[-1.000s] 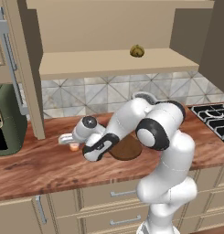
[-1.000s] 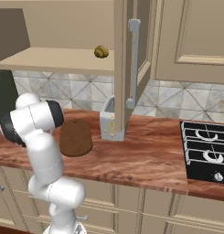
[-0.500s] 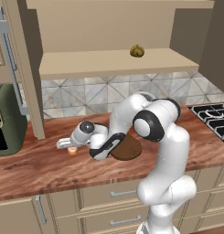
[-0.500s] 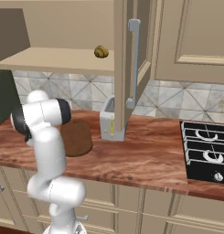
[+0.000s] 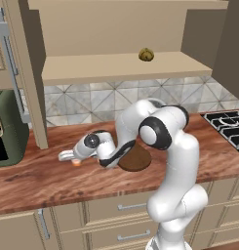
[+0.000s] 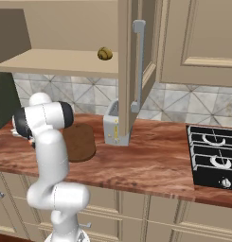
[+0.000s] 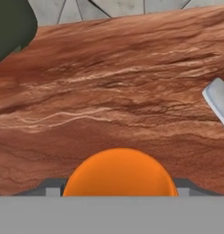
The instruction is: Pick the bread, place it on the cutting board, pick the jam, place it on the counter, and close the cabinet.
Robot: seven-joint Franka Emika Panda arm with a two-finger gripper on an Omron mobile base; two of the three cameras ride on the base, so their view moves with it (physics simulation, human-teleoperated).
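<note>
The gripper (image 5: 71, 157) holds the orange jam (image 7: 120, 172) between its fingers, low over the counter (image 5: 48, 180). It may not be resting down yet, so letting go could tip it.

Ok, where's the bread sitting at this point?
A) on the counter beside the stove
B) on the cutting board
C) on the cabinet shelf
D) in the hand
C: the bread sits on the open cabinet's shelf, well above the cutting board, which has no bread on it.
</note>
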